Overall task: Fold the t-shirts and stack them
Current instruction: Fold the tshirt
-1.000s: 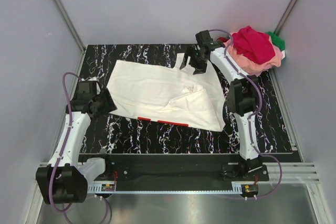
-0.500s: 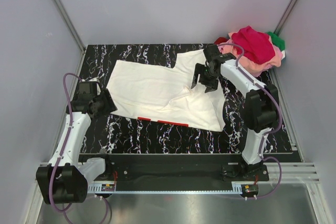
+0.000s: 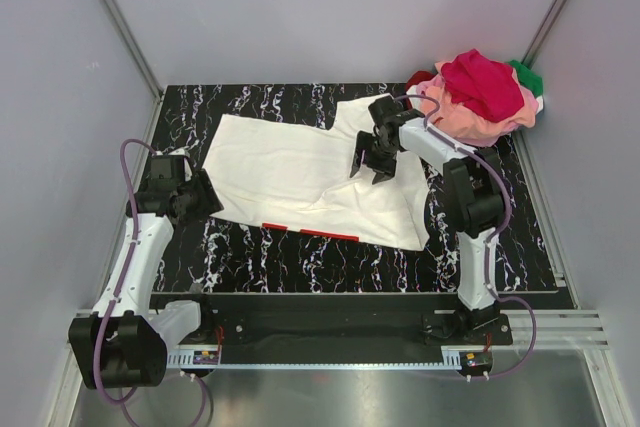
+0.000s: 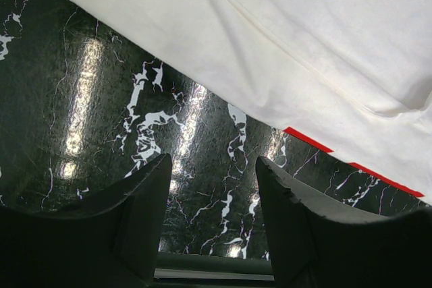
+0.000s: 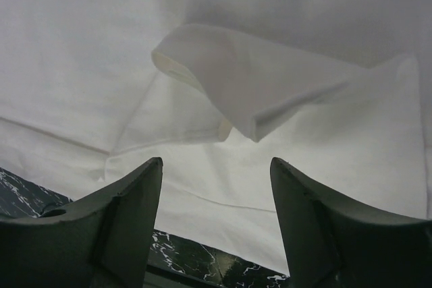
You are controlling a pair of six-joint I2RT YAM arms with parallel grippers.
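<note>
Surface [image 3: 300, 257]: black slab with white veining, carrying everything. White t-shirt [image 3: 290, 172] spread flat across the middle of it, the widest item in view, its left edge near the left arm and its right part under the right arm. Red strip [image 3: 310, 230] shows along the shirt's near edge (the left wrist view catches it too, peeking from under the white cloth).

Pile of t-shirts [image 3: 485, 92] heaped at the far right corner, unfolded: magenta on top, pink beneath, a bit of green at the far side.

Right end effector [image 3: 368, 173] sits above the right part of the white shirt, fingers spread wide with nothing between them; its wrist view shows a folded flap of cloth [image 5: 256, 85] lying ahead of the fingers. Whether the tips touch the cloth I cannot tell.

Left end effector [image 3: 207, 199] is well above bare surface just beside the shirt's near left edge, also parted and holding nothing.
</note>
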